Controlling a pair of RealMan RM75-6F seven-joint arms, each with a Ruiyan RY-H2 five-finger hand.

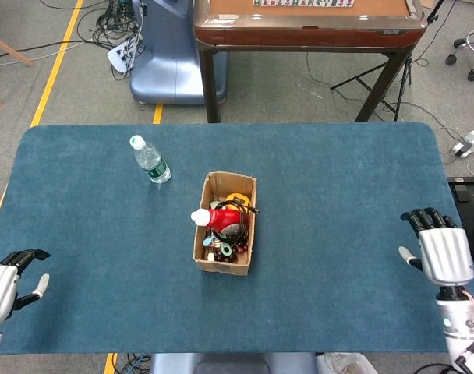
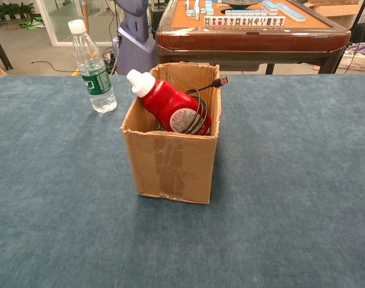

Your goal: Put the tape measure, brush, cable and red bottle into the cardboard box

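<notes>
Head view, from above: cardboard box (image 1: 224,259) stood open near the middle of the frame on the blue table (image 1: 338,171). Red bottle (image 1: 224,219) lay tilted inside, white cap toward the box's left wall and poking over the rim. Black cable (image 1: 242,222) coiled over the bottle's lower end. Something yellow showed at the box's far end, likely the tape measure (image 1: 236,199), though too small to tell for sure. Small items at the near end, too small to make out; brush not identifiable. Clear water bottle (image 1: 150,160) stood on the cloth up and left of the box, well apart from it. Left hand (image 1: 5,277) hung at the lower left edge, fingers apart and holding nothing. Right hand (image 1: 440,248) hung at the lower right, back toward the camera, dark fingertips slightly spread, thumb out, holding nothing.

Chest view, level with the table: box centre frame, taped front facing the camera. Bottle leaned against the upper left rim, cap above the edge, label facing forward. Cable looped over the front of the bottle's lower end, its plug jutting past the upper right corner. Water bottle seen upright at upper left. Neither hand visible.
</notes>
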